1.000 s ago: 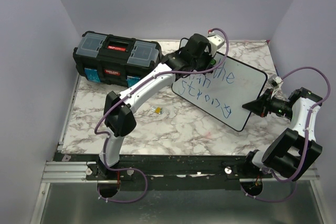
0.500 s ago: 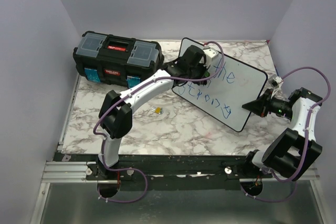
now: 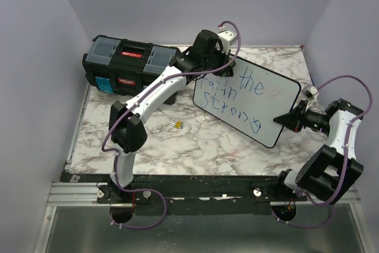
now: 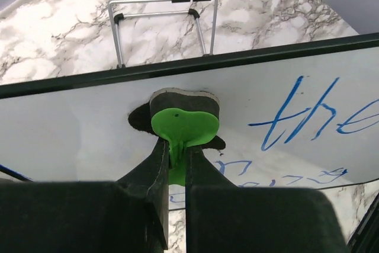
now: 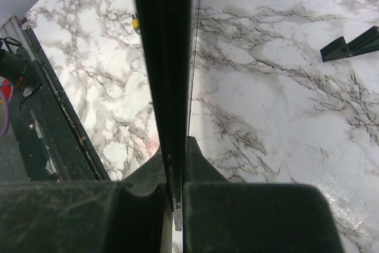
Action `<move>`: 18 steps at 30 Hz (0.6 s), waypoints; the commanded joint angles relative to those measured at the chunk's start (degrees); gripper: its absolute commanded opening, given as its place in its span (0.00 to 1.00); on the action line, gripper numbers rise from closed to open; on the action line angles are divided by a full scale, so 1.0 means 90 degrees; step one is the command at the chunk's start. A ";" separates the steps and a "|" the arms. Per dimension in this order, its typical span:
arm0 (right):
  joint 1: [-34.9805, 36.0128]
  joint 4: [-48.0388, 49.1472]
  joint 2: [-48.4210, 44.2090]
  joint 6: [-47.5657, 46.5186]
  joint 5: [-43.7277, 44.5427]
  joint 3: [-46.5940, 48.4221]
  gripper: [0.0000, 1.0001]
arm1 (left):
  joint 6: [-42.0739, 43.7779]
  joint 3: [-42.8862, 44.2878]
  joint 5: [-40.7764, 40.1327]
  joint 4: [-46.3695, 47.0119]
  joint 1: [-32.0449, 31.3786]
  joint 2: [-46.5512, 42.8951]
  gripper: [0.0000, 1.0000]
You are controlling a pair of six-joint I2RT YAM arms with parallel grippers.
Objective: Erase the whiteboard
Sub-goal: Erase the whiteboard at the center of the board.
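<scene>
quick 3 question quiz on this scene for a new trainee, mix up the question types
1. True or false: the left tool holds a green eraser against the whiteboard.
2. What is the right tool shut on? A. the green eraser B. the whiteboard's edge C. nothing
3. Fill in: the lettering on the whiteboard is ___ in colour.

Key: 1 true; 2 B; 3 blue
</scene>
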 commanded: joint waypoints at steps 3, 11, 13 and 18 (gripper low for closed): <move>0.0107 -0.0141 -0.0171 -0.0337 -0.0228 -0.0001 0.00 | -0.0284 -0.0800 0.0384 0.0413 0.0106 0.0060 0.00; 0.0105 -0.0141 -0.0171 -0.0334 -0.0228 0.0001 0.01 | -0.0347 -0.2267 0.0412 0.1078 0.0021 -0.0291 0.00; 0.0106 -0.0141 -0.0167 -0.0337 -0.0228 -0.0002 0.01 | -0.0343 -0.2459 0.0425 0.1173 0.0010 -0.0396 0.00; 0.0105 -0.0141 -0.0174 -0.0328 -0.0238 -0.0002 0.01 | -0.0243 -0.2458 0.0408 0.1195 0.0010 -0.0616 0.00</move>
